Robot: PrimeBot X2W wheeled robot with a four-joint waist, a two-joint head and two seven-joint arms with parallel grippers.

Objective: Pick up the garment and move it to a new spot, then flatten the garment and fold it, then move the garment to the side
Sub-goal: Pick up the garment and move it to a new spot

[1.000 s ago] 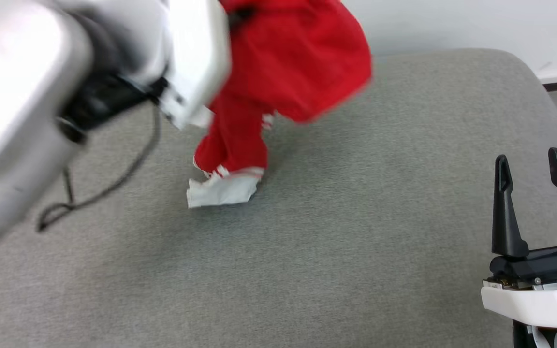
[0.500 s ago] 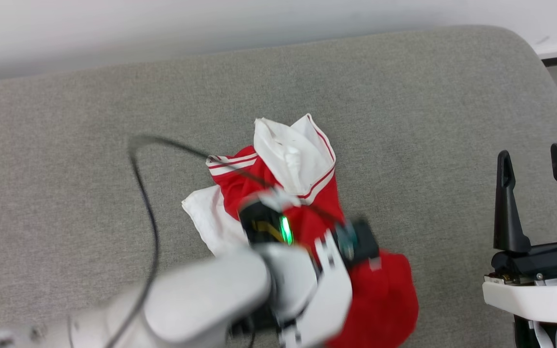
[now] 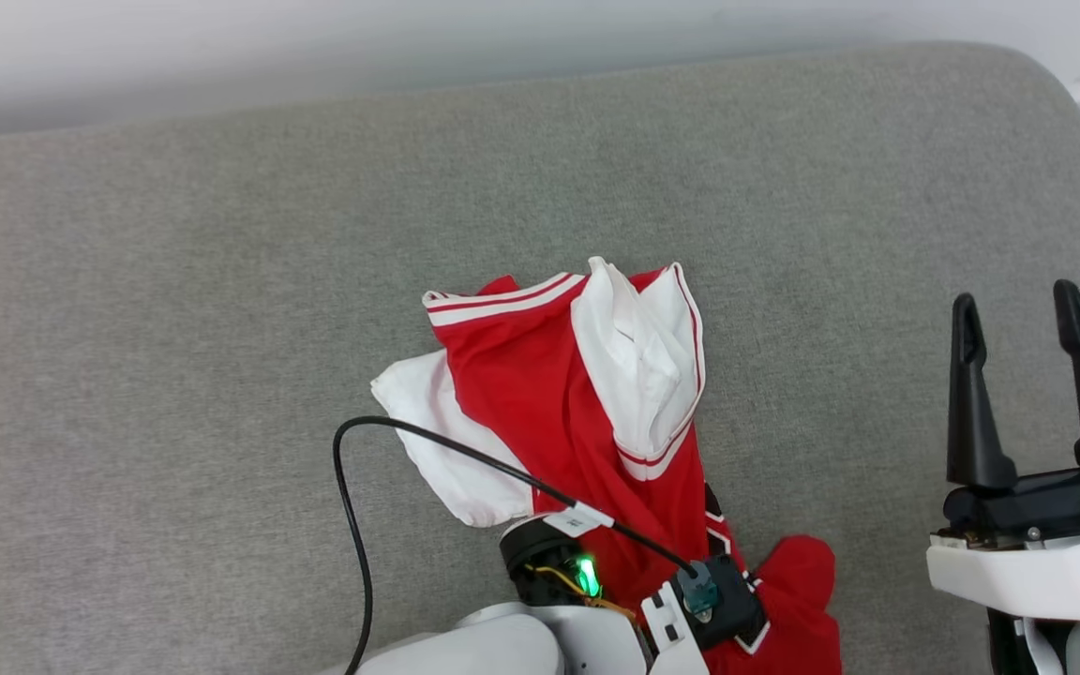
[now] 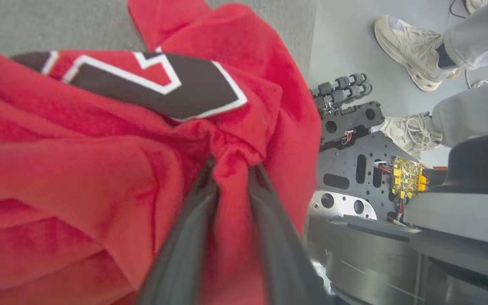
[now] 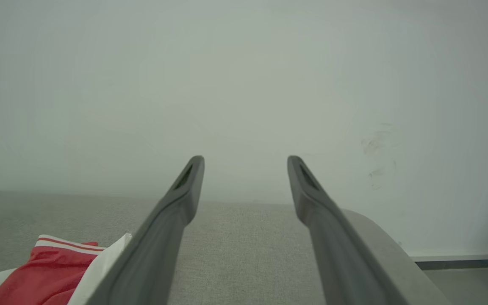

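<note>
- Grey upholstered cushion (image 3: 174, 328) now carries the red jersey T-shirt (image 3: 521, 394), crumpled near its front edge; a second ago it hung lifted.
- Left gripper (image 4: 232, 166) fingers are opening to release its red cloth; right gripper (image 3: 1014, 295) fingers apart.
- Relocation looks done; flattening next.

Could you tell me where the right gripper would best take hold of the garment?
Probably the white sleeve's striped hem, approached from the right: it lies folded on top of the garment, its free edge facing the open right gripper.
</note>
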